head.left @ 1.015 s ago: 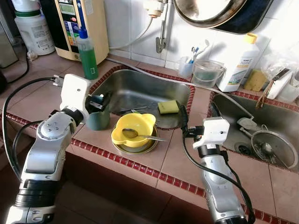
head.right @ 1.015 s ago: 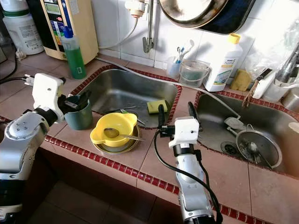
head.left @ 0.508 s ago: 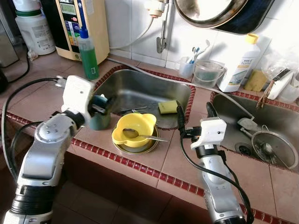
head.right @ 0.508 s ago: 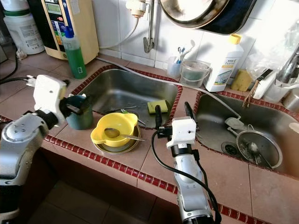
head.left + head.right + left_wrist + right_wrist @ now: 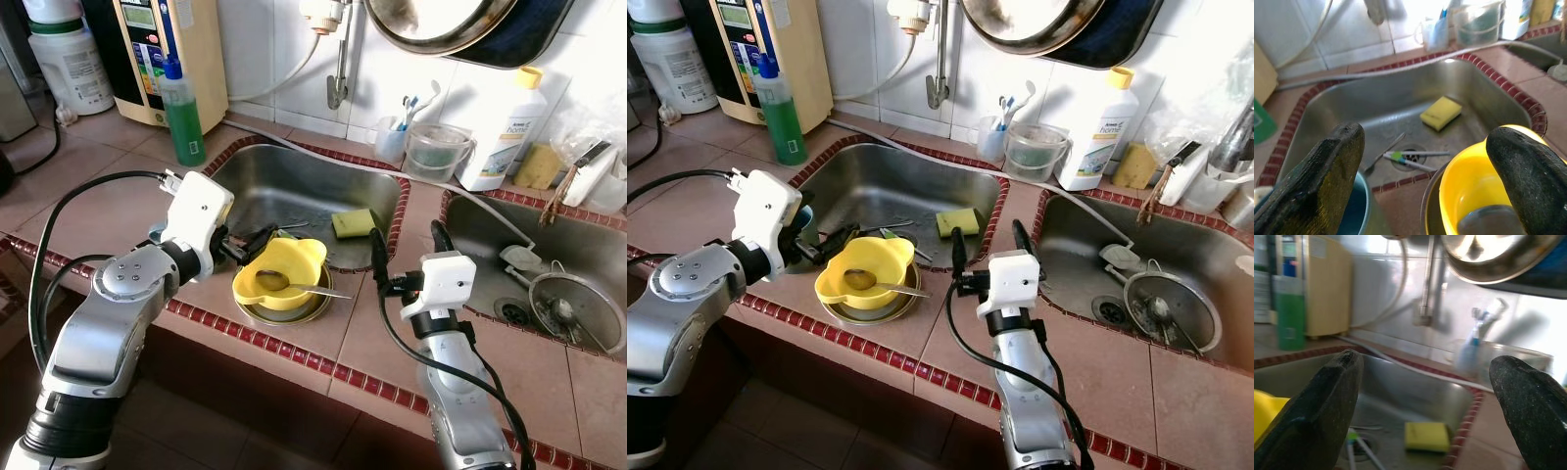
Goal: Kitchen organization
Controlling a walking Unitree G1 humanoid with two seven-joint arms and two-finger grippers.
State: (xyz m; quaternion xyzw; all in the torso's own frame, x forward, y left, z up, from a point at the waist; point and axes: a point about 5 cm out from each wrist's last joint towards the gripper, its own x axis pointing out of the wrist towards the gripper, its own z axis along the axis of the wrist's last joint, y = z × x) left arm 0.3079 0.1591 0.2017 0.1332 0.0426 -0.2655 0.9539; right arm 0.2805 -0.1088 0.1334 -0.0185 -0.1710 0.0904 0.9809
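Left hand (image 5: pixel 247 247): open, fingers spread, low over the counter (image 5: pixel 118 211) at the front edge of the left sink (image 5: pixel 294 191); one finger (image 5: pixel 1327 181) was above the teal cup (image 5: pixel 1354 215), the other (image 5: pixel 1530 171) above the yellow bowl (image 5: pixel 279 269).
Cup: upright on the counter, mostly hidden behind the left wrist in the eye views, just beside the bowl.
Bowl: sat in a metal dish (image 5: pixel 284 308) on the counter in front of the left sink, with a spoon (image 5: pixel 299 285) resting in it, handle toward the right arm.
Right hand (image 5: pixel 985 245): open, fingers wide apart, raised over the tiled strip between the two sinks, touching nothing.
Left sink: held a yellow sponge (image 5: pixel 353 224) near its far right corner and some utensils (image 5: pixel 1410 159) around the drain.
Right sink (image 5: pixel 549 264): held a metal strainer (image 5: pixel 573 308).
Back of counter: green soap bottle (image 5: pixel 182 113) beside a beige appliance (image 5: pixel 171 49); a white bottle (image 5: pixel 502 132) with yellow cap near a clear tub (image 5: pixel 433 152).
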